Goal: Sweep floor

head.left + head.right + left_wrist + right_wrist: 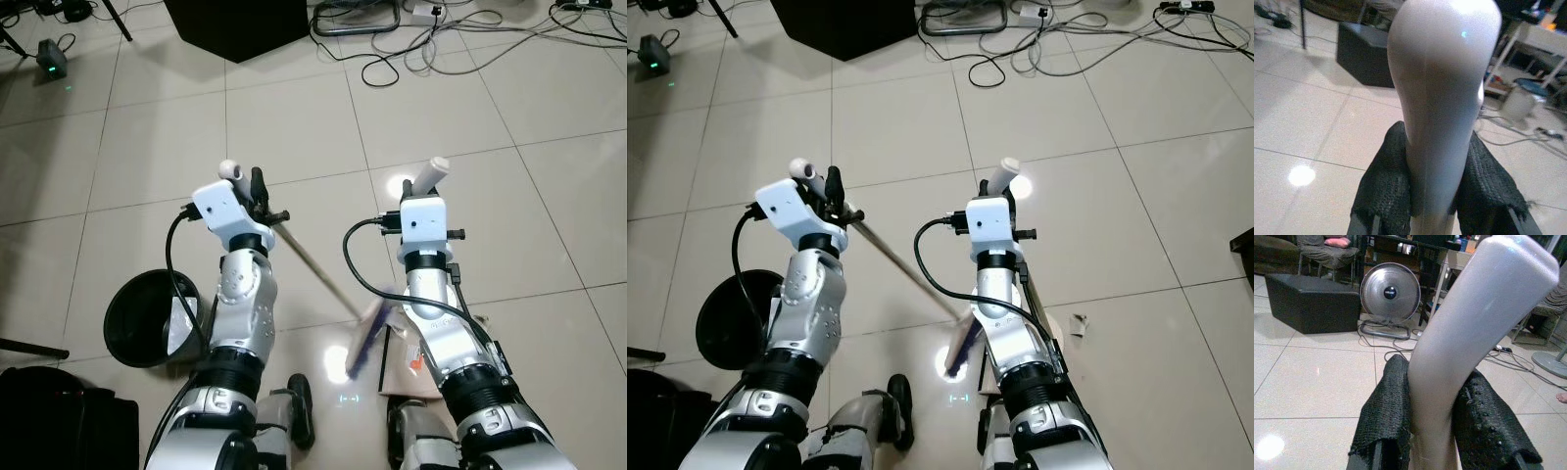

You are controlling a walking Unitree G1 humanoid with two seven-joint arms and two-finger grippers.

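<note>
The left gripper (pixel 1432 196) is clenched on the pale rounded handle of a thin-shafted broom (pixel 312 260), whose purple bristle head (pixel 367 333) rests on the glossy beige tile floor (pixel 323 117) just beside the flat brown dustpan (pixel 404 357). The right gripper (pixel 1435 426) grasps the dustpan's grey curved handle. I'd keep the dustpan flat and steady and draw the bristles toward it in short, low strokes; the round black bin (pixel 147 318) waits on the broom's far side from the dustpan.

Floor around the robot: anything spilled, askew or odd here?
A small scrap lies loose on the tile beside the right arm, unswept. Cables sprawl tangled across the floor ahead. Otherwise nothing stands out: the bin is upright.
</note>
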